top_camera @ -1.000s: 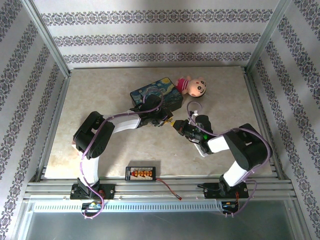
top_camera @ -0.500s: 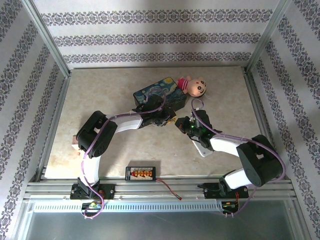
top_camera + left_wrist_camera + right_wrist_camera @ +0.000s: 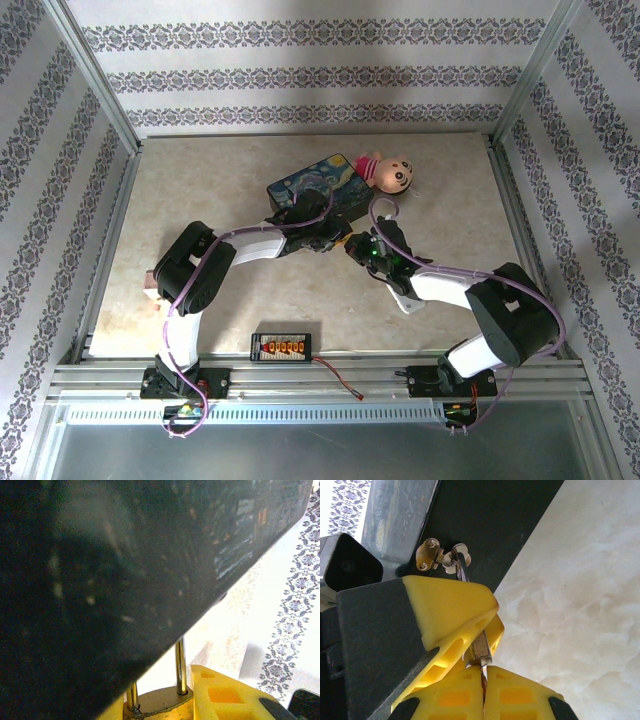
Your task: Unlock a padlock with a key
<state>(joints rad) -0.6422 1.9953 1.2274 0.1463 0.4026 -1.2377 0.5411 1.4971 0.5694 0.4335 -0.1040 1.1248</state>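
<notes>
Yellow-fingered, clamped the padlock in the left gripper at mid-table, brass body pinched between the pads and both legs of the thin silvery shackle running down into it. Pointed that shackle up toward the dark side of the box. Met the lock from the right with the right gripper, shut tight on the key, and showed of it just a thin sliver between the closed yellow fingertips, its tip at the bottom end of the lock. Could not tell whether the key had entered the keyway. Dangled a small brass tag and a silvery ring just beyond the left fingers, against the box's dark wall. Held both tools close in front of the box, a flat rectangular case printed with a swirling blue-and-yellow night sky, lying on the pale marbled table. Hid its contents from every camera. Rested the pink plush doll outside the case, on the tabletop against its far right corner. Showed a small black block with a row of orange sockets at the near edge of the table, between the two arm bases. Trailed a red-black wire from it across the metal rail, well apart from lock and key.
</notes>
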